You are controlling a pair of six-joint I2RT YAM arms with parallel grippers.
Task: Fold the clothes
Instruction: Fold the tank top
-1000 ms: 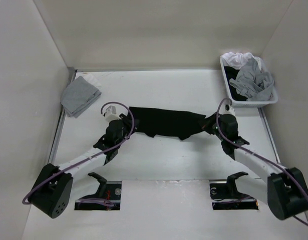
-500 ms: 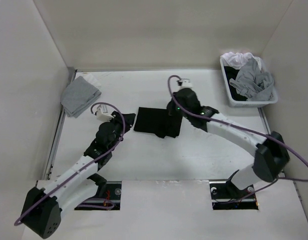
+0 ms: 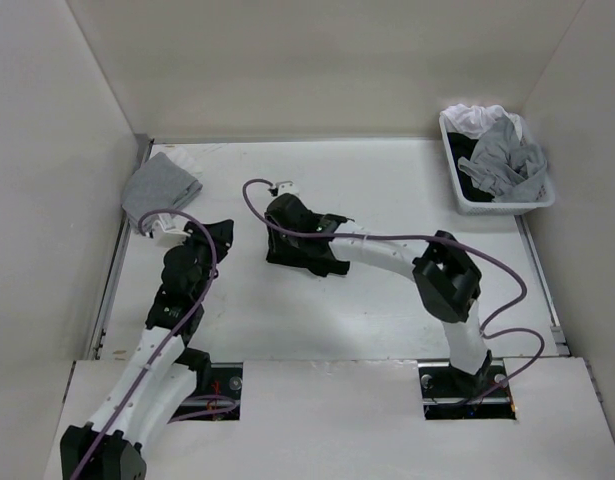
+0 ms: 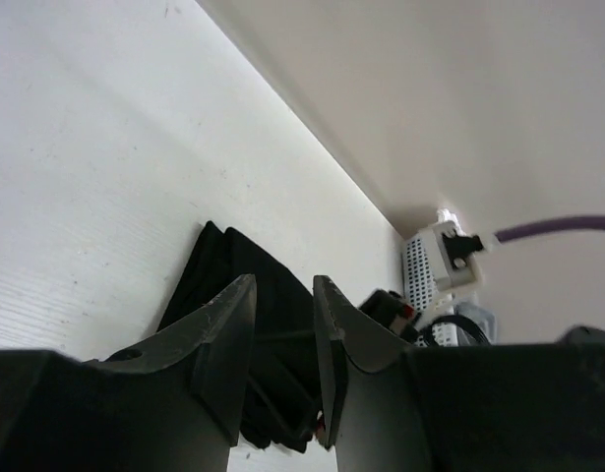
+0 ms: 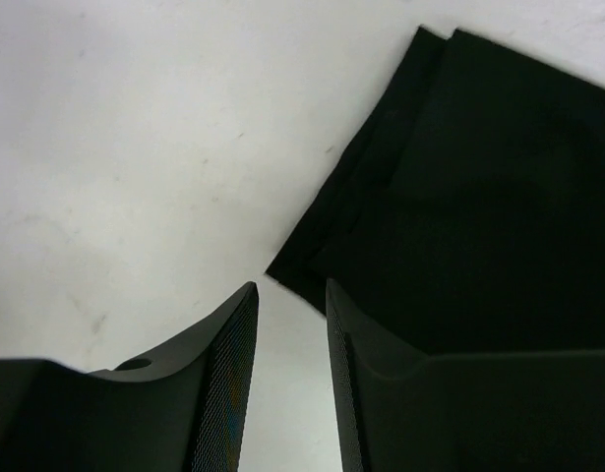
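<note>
1. Nearest, the left arm (image 3: 152,340) climbs from the near edge along the table's (image 3: 387,320) left side; the right arm (image 3: 387,248) runs from its base leftward across the middle, and seen from above its forearm crosses the right part of the garment.
2. The left gripper (image 4: 282,283) has its fingers a narrow gap apart, gripping nothing; the black T-shirt (image 5: 499,197) lies ahead of it, apart from it, with white table between.
3. The right gripper (image 5: 291,287) points down at the table, fingers parted and empty; a corner of the T-shirt sits just ahead of its fingertips, and the bulk spreads to the right of them; no contact shows in the wrist view.
4. The T-shirt lies flat at mid-table, folded into a compact block; stacked layers show along the edge facing the grippers.
5. Beyond the left gripper lies a light grey cloth square (image 3: 159,192), close to the left wall (image 3: 47,200) and well apart from the T-shirt.
6. Far off to the right gripper's right, a white basket (image 3: 502,207) holds grey and white garments (image 3: 502,155) in the back corner.
7. Open table runs behind the T-shirt to the back wall (image 3: 317,70); walls close in the left, back and right edges.
</note>
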